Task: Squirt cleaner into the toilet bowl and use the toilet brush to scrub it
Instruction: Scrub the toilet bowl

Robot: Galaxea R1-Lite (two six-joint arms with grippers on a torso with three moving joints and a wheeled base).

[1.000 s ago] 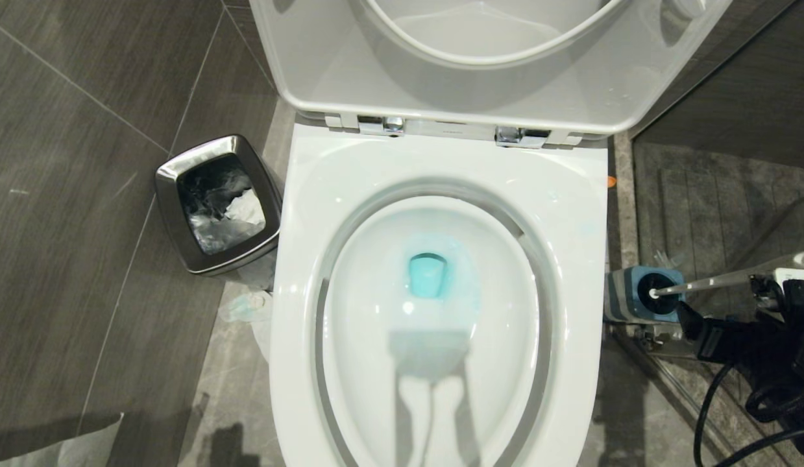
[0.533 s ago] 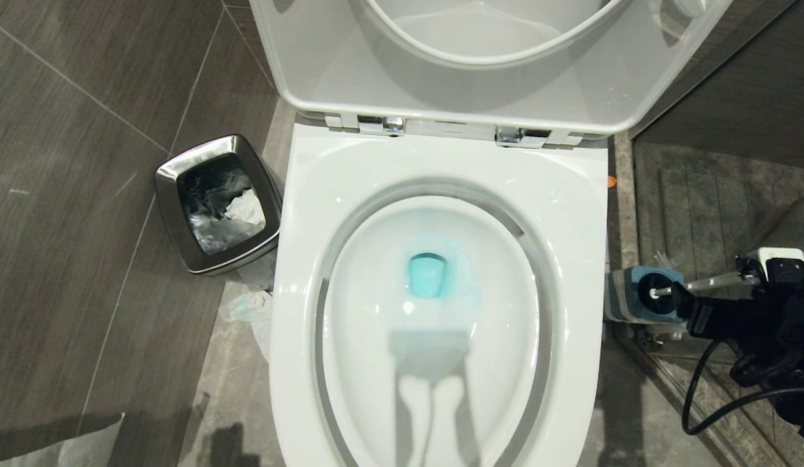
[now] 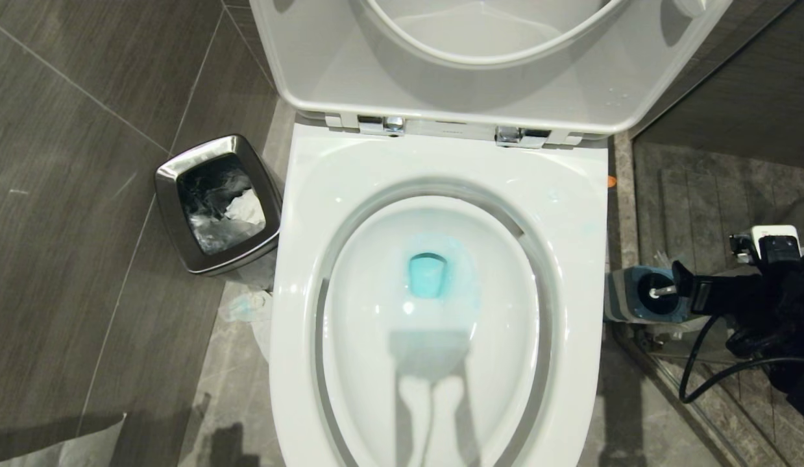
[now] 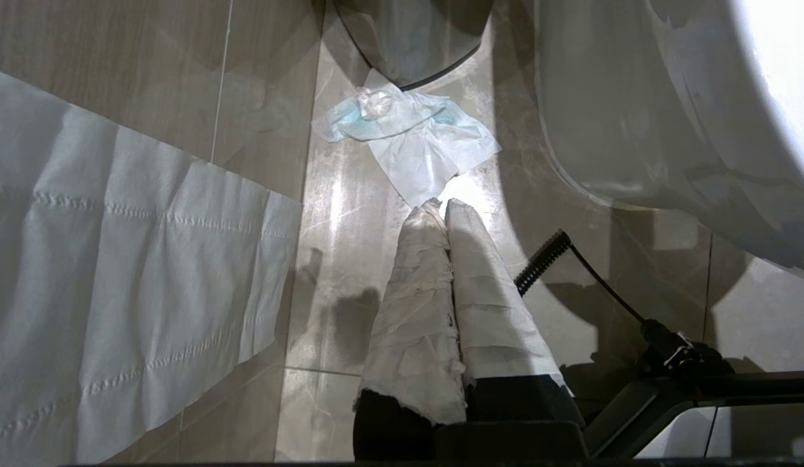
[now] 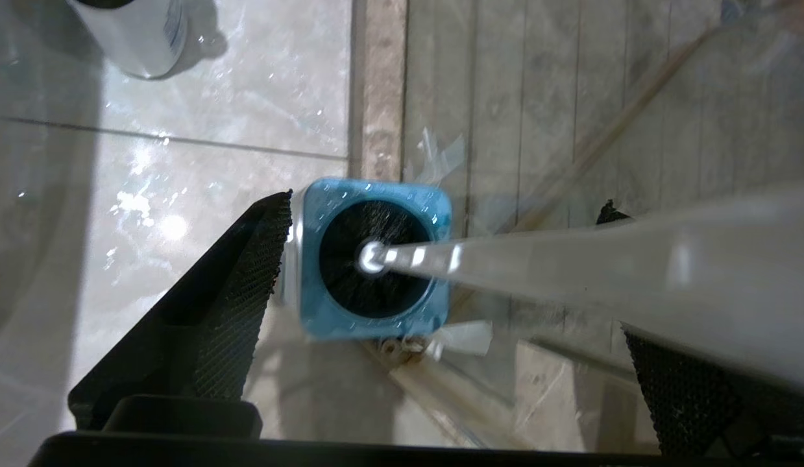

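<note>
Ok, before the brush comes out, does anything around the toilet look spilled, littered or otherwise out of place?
Yes. A crumpled, blue-stained tissue lies on the floor between the waste bin and the toilet bowl, not in the bin. A strip of toilet paper hangs down by the wall nearby. Faint blue flecks also mark the bowl's rim.

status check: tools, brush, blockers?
Right tool open around toilet brush handle, no grip. Brush seated in holder. Left tool shut, parked low by the floor. Nothing blocking.

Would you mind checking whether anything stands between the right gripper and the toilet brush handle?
Nothing visible does. The open right gripper already straddles the toilet brush handle above its blue holder, its fingers wide on either side with no object between.
</note>
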